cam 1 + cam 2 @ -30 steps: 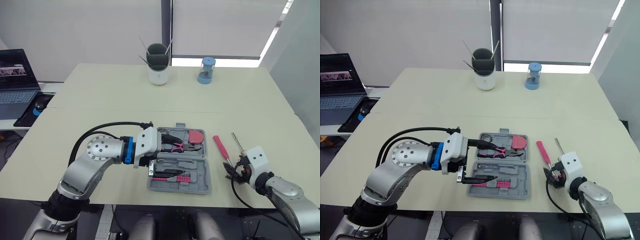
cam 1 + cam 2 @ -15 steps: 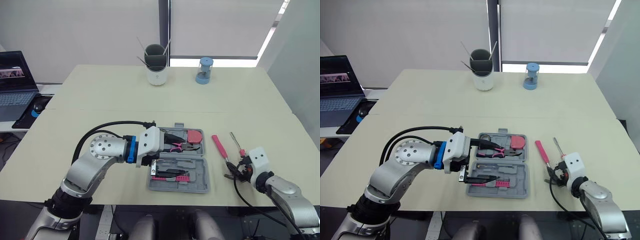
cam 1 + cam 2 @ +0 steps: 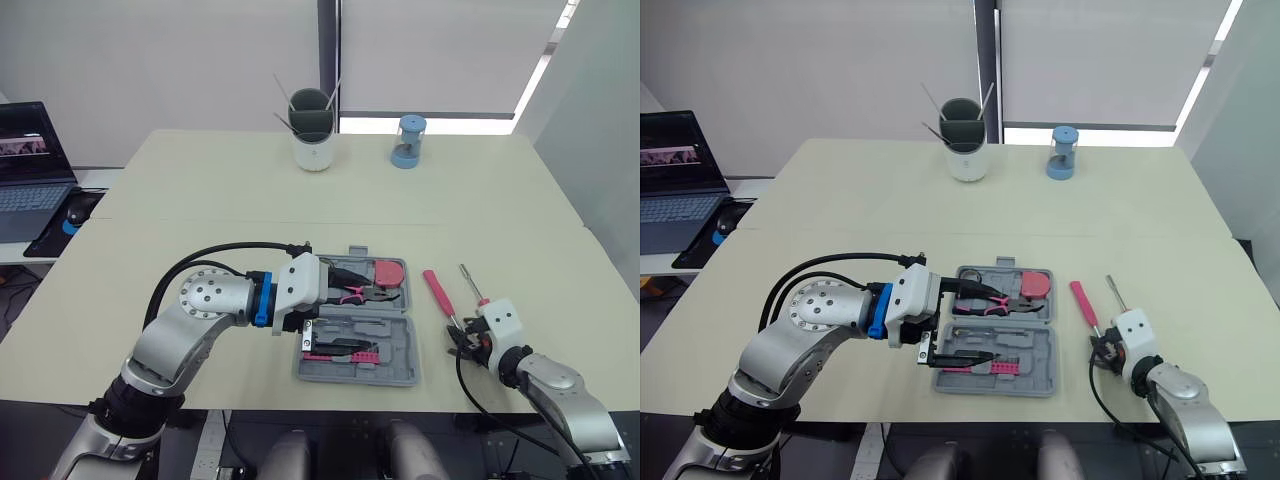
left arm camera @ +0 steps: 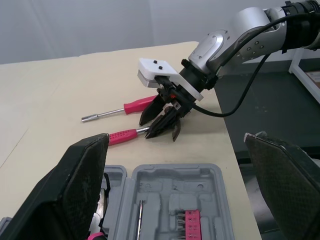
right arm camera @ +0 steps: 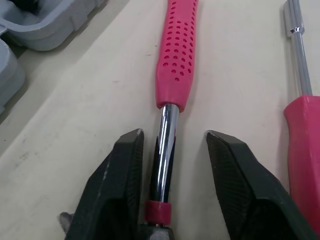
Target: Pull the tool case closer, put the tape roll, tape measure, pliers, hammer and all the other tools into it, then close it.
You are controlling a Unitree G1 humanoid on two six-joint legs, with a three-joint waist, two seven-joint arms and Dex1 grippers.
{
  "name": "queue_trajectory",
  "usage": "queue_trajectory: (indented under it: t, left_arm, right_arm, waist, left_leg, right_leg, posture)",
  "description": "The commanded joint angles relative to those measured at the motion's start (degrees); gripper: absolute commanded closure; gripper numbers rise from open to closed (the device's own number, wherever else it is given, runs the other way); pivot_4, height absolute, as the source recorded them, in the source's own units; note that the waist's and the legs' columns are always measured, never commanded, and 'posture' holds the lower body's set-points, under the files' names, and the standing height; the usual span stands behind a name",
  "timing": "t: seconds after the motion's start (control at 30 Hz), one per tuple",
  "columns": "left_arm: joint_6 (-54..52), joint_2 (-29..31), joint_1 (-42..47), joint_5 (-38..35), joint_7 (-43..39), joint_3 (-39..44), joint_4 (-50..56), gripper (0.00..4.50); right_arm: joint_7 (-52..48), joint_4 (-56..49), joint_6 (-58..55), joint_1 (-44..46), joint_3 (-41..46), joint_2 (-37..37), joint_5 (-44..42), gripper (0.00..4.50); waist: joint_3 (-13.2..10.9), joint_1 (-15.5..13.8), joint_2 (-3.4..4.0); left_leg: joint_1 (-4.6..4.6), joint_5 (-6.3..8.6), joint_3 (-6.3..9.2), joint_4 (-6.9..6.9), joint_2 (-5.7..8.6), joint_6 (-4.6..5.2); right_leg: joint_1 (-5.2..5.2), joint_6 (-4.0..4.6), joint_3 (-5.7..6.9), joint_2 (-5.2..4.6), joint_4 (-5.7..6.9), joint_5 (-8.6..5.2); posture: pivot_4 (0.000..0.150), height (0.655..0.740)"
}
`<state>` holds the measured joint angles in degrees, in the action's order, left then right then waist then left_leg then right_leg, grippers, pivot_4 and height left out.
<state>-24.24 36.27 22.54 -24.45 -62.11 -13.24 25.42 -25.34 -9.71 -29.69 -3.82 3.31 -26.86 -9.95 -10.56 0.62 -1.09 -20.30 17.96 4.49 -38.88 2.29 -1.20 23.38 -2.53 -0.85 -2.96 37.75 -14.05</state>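
The right gripper [image 5: 172,137] has its fingers a little apart, one on each side of the pink tool's [image 5: 177,60] chrome shaft. The tool lies on the surface just right of the open case [image 3: 395,375], its head hidden under them. The left gripper [image 3: 306,334] is at the case's left edge, fingers wide; I cannot tell if they touch it.

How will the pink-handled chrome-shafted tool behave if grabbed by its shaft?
The pink-handled chrome-shafted tool is likely rigid. Its polished shaft may slip or twist in the right claw; the dimpled handle probably grips better.
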Motion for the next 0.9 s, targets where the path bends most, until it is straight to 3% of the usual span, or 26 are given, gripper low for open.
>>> queue_trajectory:
  t: [0.03,0.17,0.3,0.5,0.7,0.9]
  left_arm:
    - [1.36,0.36,-0.13,-0.34,-0.52,0.47,2.03,0.0]
    - [1.88,0.48,-0.25,0.31,-0.43,0.3,1.58,0.0]
    - [1.78,0.48,-0.24,0.32,-0.2,0.54,1.38,0.0]
    - [1.97,1.3,-0.41,-0.79,0.29,3.53,0.67,0.0]
    - [5.58,3.7,-4.73,-4.92,-2.73,12.04,-1.32,0.0]
    - [8.57,9.16,-9.13,-6.5,-9.24,17.54,-5.41,0.0]
  right_arm:
    - [0.21,0.06,0.51,-0.1,0.49,0.29,0.12,3.44]
    - [0.54,-0.53,1.21,-0.59,0.5,1.32,-0.37,4.3]
    - [0.52,-1.49,1.76,-1.16,0.57,1.49,-0.31,4.31]
    - [-2.77,-7.53,0.88,-0.87,0.44,-3.99,0.73,4.31]
    - [-12.91,-19.42,-6.94,4.77,0.36,-16.1,-3.61,4.31]
    - [-24.87,-23.65,-13.57,14.89,-6.66,-26.47,-8.08,4.31]
  waist:
    - [0.0,0.0,0.0]
    - [0.0,0.0,0.0]
    - [0.0,0.01,0.0]
    - [-0.01,-0.02,0.01]
    - [-0.03,0.94,0.05]
    - [-0.07,0.93,-0.01]
  left_leg:
    - [0.0,0.0,0.02,0.0,0.0,0.0]
    - [0.0,0.0,0.01,0.0,0.0,0.0]
    - [0.0,0.0,0.02,0.0,-0.01,0.0]
    - [-0.02,0.0,0.02,0.0,0.01,0.0]
    - [-0.01,0.0,-0.01,0.02,-0.05,0.0]
    - [-0.06,0.0,0.12,0.03,-0.07,0.01]
  right_leg:
    - [0.0,0.0,0.0,0.0,0.0,0.0]
    - [0.0,0.0,-0.01,0.0,0.0,0.0]
    - [0.0,0.0,0.0,0.0,0.0,0.0]
    - [0.0,-0.01,0.01,0.0,-0.01,-0.01]
    - [0.04,-0.02,0.03,-0.01,0.0,-0.01]
    - [0.02,0.0,0.18,0.01,-0.07,-0.02]
  posture:
    - [0.15,0.74]
    - [0.15,0.74]
    - [0.15,0.74]
    - [0.15,0.74]
    - [0.15,0.74]
    - [0.15,0.74]
